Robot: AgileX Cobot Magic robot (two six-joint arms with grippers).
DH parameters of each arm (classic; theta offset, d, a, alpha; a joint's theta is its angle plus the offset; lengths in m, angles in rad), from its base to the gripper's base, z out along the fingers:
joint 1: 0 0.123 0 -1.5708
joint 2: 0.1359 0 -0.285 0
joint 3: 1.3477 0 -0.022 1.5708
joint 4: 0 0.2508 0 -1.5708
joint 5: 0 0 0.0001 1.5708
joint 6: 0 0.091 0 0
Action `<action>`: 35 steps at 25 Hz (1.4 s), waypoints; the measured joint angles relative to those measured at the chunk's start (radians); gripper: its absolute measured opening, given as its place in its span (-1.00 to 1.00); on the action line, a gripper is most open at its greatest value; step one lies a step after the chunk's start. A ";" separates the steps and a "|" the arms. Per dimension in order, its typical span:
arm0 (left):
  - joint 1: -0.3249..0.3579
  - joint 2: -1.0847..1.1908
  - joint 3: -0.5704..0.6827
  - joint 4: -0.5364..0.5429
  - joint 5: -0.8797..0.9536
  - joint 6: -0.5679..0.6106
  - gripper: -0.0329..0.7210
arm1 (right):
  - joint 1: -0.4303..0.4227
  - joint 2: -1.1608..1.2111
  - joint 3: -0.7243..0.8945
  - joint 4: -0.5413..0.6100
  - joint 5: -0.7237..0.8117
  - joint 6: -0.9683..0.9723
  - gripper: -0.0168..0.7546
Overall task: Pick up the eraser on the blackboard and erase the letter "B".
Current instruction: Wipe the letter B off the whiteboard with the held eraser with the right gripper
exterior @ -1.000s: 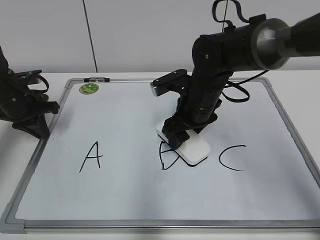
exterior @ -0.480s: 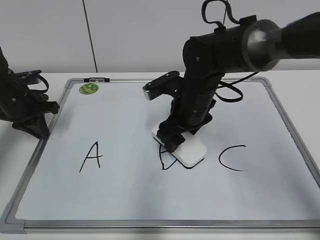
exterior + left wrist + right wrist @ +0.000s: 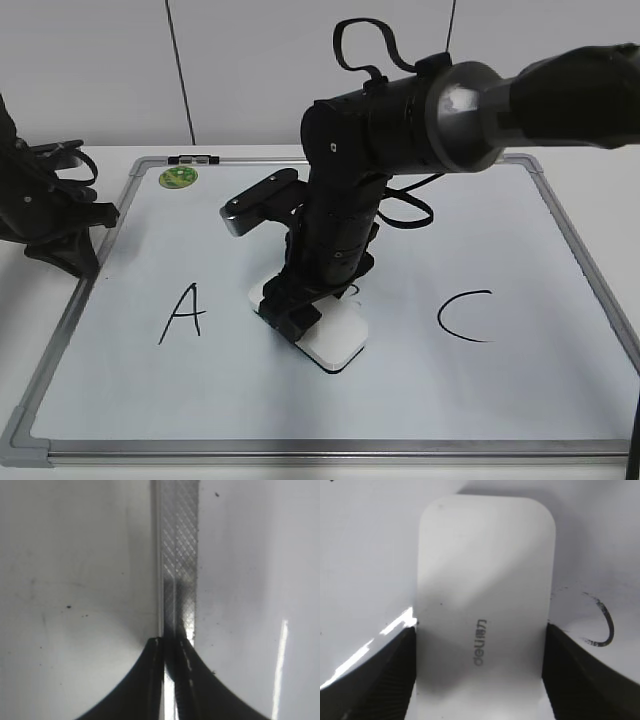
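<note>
White glossy eraser [image 3: 335, 338] flat on blackboard [image 3: 250, 390] — faint letter "B" remnant [image 3: 600, 622] beside it, mostly erased

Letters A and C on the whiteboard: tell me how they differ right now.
The letter A sits left of the eraser, nearer the idle left gripper; the letter C sits to its right. The A is built of straight strokes with a crossbar, while the C is one open curve. The A stands taller and narrower; the C is wider and lower. Both are black marker, intact, and lie along the same row of the blackboard.
</note>
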 joint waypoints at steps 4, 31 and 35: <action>0.000 0.000 0.000 0.000 0.000 0.000 -0.80 | 0.002 0.000 0.000 -0.019 0.000 0.005 0.42; 0.000 0.000 0.000 0.005 0.000 0.000 -0.79 | -0.175 0.000 -0.005 -0.088 -0.007 0.105 0.42; 0.000 0.000 0.000 0.007 0.000 0.000 -0.79 | -0.155 0.000 -0.005 -0.088 -0.008 0.103 0.42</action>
